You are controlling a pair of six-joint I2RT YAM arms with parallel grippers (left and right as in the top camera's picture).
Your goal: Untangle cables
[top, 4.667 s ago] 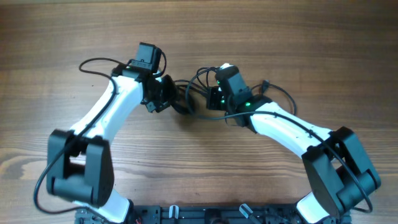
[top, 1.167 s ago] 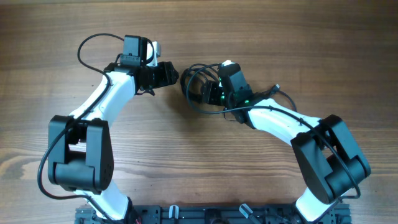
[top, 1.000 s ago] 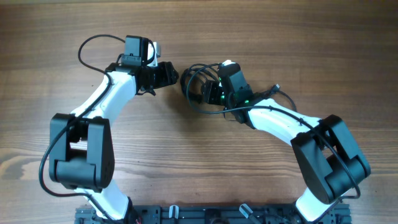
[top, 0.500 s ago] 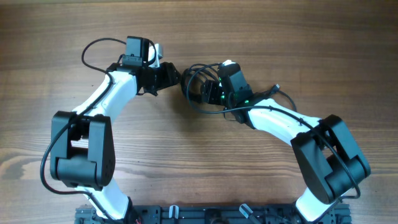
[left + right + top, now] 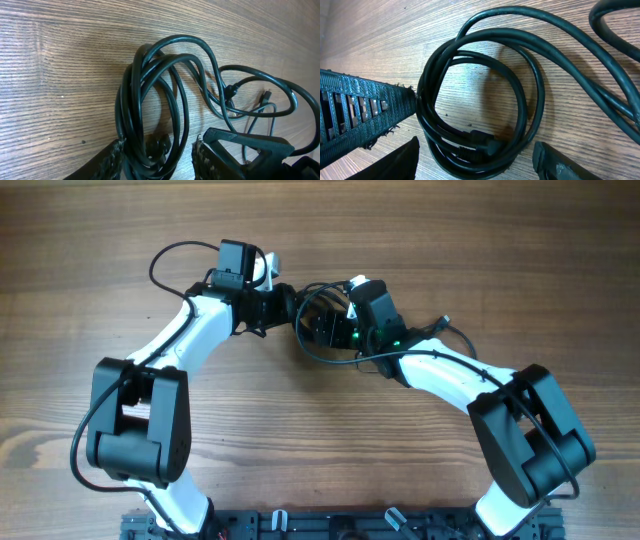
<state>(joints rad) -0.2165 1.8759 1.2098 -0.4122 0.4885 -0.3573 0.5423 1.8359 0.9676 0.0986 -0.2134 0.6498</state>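
Observation:
The cables (image 5: 312, 330) lie as a black coiled bundle on the wooden table, between my two grippers. In the left wrist view the coil (image 5: 150, 95) runs down between my left gripper's (image 5: 157, 162) fingers. The left finger (image 5: 107, 160) touches the strands, and a gap remains at the right finger (image 5: 204, 157). Thinner cords with a small plug (image 5: 266, 93) trail to the right. In the right wrist view the coil (image 5: 520, 95) sits between the wide-open fingers of my right gripper (image 5: 477, 165), which touch nothing. A plug end (image 5: 487, 142) rests inside the coil.
My left gripper's ribbed finger (image 5: 360, 107) pokes in from the left of the right wrist view, touching the coil's edge. The right gripper's body (image 5: 250, 150) stands close beside my left one. Bare wood surrounds both arms.
My left arm has swung right, bringing its gripper over the coil, and its fingers have opened slightly around the strands. The right gripper's fingers have spread wider in place.

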